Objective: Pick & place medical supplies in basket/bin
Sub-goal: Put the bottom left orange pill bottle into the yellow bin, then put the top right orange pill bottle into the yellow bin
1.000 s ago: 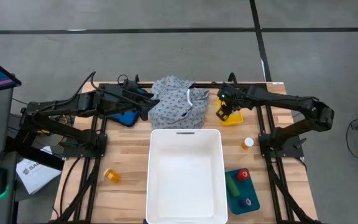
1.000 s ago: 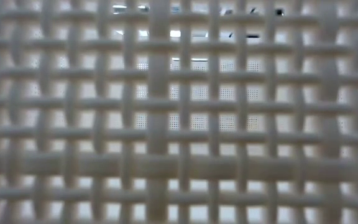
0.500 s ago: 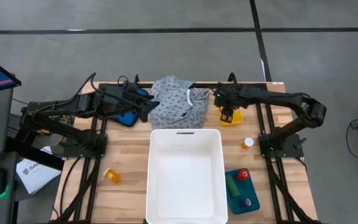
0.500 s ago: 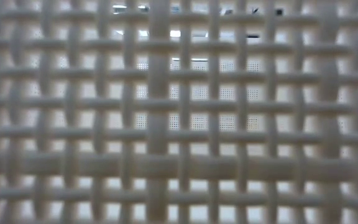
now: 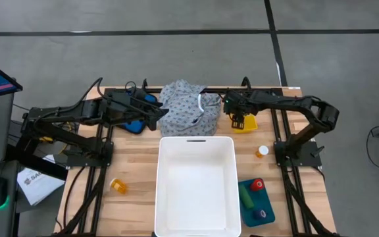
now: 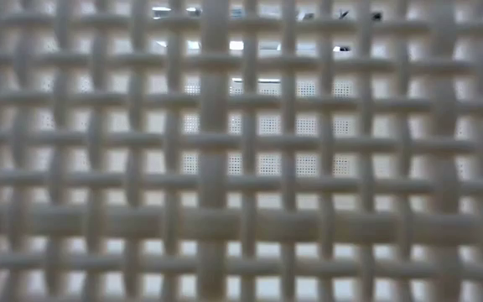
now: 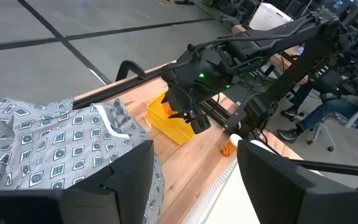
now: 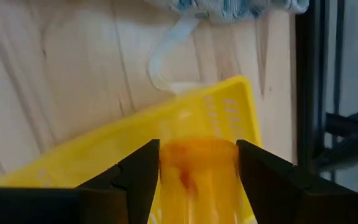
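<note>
Right hand (image 8: 197, 171) over yellow tray (image 8: 104, 149), fingers around an orange bottle (image 8: 197, 165); firm grip or letting go, can't tell. Lower and release into yellow tray. Left hand (image 7: 194, 171) open beside garment (image 7: 48, 143).

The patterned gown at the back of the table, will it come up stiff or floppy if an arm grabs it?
Probably floppy: the gown lies crumpled in soft folds. It would likely drape and trail, and its loose white tie might snag.

Blue pad (image 5: 134, 124), paper (image 5: 33, 181)
</note>
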Robot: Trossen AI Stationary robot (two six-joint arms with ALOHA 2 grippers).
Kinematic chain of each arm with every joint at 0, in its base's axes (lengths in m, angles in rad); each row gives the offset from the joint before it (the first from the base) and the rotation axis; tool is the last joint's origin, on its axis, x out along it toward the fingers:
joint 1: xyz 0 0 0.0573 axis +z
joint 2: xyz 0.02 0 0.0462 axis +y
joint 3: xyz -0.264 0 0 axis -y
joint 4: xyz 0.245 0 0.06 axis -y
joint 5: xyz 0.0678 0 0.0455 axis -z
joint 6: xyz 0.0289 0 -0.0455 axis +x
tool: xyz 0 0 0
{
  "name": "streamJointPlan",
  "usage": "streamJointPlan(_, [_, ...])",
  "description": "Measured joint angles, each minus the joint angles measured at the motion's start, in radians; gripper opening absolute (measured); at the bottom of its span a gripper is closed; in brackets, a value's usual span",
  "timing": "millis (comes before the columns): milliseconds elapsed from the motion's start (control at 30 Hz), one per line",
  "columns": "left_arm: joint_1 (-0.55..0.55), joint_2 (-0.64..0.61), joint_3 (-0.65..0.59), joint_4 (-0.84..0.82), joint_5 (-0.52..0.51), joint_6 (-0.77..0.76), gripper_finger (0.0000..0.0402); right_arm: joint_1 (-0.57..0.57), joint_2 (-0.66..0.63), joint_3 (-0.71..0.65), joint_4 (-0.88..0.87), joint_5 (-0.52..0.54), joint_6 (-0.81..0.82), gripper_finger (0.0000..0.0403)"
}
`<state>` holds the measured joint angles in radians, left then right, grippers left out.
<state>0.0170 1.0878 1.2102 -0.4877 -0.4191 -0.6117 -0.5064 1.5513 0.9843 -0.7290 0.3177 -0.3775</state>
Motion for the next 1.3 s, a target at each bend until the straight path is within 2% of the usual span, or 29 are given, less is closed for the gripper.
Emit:
streamJointPlan(233, [0.000, 0.000, 0.000, -0.002, 0.000, 0.000, 0.0223, -0.001, 0.004, -0.001, 0.011, 0.043, -0.019, 0.0220])
streamJointPlan(367, [0.000, 0.000, 0.000, -0.002, 0.000, 0.000, 0.0223, 0.000, 0.000, -0.001, 0.008, 0.102, -0.020, 0.0222])
streamJointPlan(533, [0.000, 0.000, 0.000, -0.002, 0.000, 0.000, 0.0223, 0.002, -0.078, 0.007, -0.080, 0.129, 0.079, 0.0222])
streamJointPlan(633, [0.000, 0.000, 0.000, -0.002, 0.000, 0.000, 0.0223, 0.002, -0.168, 0.020, -0.211, 0.107, 0.272, 0.0222])
streamJointPlan(833, [0.000, 0.000, 0.000, 0.000, 0.000, 0.001, 0.0223, 0.061, -0.424, 0.009, -0.380, -0.117, 0.882, 0.0222])
streamJointPlan(1000, [0.000, 0.000, 0.000, 0.026, 0.000, 0.006, 0.0223, 0.199, -0.594, -0.017, -0.401, -0.141, 1.271, 0.0223])
streamJointPlan(1133, [0.000, 0.000, 0.000, 0.061, 0.001, 0.030, 0.0223, 0.312, -0.654, -0.049, -0.450, -0.145, 1.470, 0.0237])
streamJointPlan(1300, [0.000, 0.000, 0.000, 0.082, 0.001, 0.049, 0.0223, 0.424, -0.636, -0.079, -0.543, -0.137, 1.592, 0.0275])
